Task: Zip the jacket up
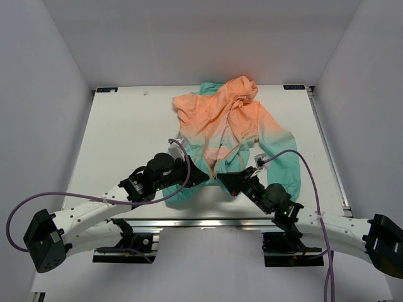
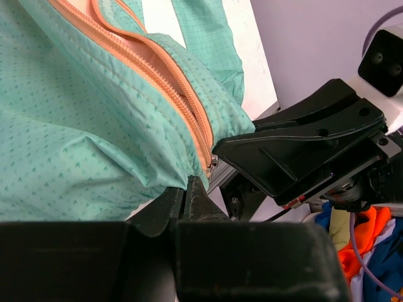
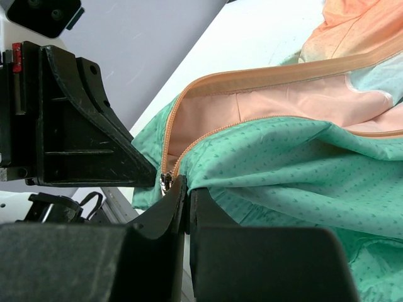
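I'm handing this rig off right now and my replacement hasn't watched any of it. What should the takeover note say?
Left tool: shut on the jacket at its teal hem, left of the zipper.
Right tool: shut on the hem across the opening, beside the slider.
Jacket lies on the table, hood far, hem at the arms.
Done: both zipper sides meet in the slider at the hem.
To do: front open above it; run the slider up.
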### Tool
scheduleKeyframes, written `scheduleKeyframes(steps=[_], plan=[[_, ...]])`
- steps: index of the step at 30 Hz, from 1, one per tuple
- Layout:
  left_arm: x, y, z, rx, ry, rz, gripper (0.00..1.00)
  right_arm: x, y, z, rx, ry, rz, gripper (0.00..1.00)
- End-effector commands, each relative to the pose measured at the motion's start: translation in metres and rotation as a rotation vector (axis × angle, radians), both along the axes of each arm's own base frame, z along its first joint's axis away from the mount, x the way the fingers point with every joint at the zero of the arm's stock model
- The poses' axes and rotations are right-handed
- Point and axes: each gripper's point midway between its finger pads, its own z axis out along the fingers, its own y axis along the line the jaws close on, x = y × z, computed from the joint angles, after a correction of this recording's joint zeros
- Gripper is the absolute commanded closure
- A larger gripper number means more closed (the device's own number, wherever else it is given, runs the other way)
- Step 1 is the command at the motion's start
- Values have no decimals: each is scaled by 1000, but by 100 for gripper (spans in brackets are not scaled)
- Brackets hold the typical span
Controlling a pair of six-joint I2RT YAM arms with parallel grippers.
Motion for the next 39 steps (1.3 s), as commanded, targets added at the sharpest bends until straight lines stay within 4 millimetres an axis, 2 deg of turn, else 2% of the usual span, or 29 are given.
scheduleKeyframes(steps=[1, 8, 12, 16, 19, 20, 23, 24, 28, 30, 33, 37, 38, 39], plan=[[-7, -2, 12, -35, -36, -52, 100, 9, -2, 38, 78, -78, -43, 100], [-17, -8, 2, -3, -24, -137, 100, 13, 1, 40, 64, -76, -56, 100], [-17, 0, -16, 84, 7, -129, 100, 19, 1, 45, 53, -62, -85, 100], [-19, 9, -32, 156, 18, -127, 100, 26, -3, 42, 26, -23, -132, 100], [-22, 15, -42, 200, 27, -137, 100, 29, -6, 39, 6, 8, -158, 100], [-26, 15, -44, 202, 29, -160, 100, 30, -6, 32, -22, 23, -161, 100], [-31, 13, -47, 205, 28, -203, 100, 31, -2, 31, -58, 40, -155, 100], [-36, 10, -48, 195, 32, -238, 100, 32, -1, 23, -93, 58, -154, 100], [-43, 8, -55, 197, 56, -285, 100, 33, 5, 17, -140, 84, -146, 100], [-46, 11, -67, 211, 93, -275, 100, 30, 8, 14, -164, 82, -117, 100], [-44, 11, -72, 203, 120, -244, 100, 26, 12, 12, -195, 99, -86, 100], [-39, 8, -63, 172, 127, -200, 100, 15, 12, -17, -316, 145, -24, 96], [-38, 7, -59, 159, 118, -199, 100, 11, 14, -18, -351, 118, 15, 94], [-37, 7, -54, 143, 106, -196, 100, 0, 20, -19, -360, 112, 87, 87]])
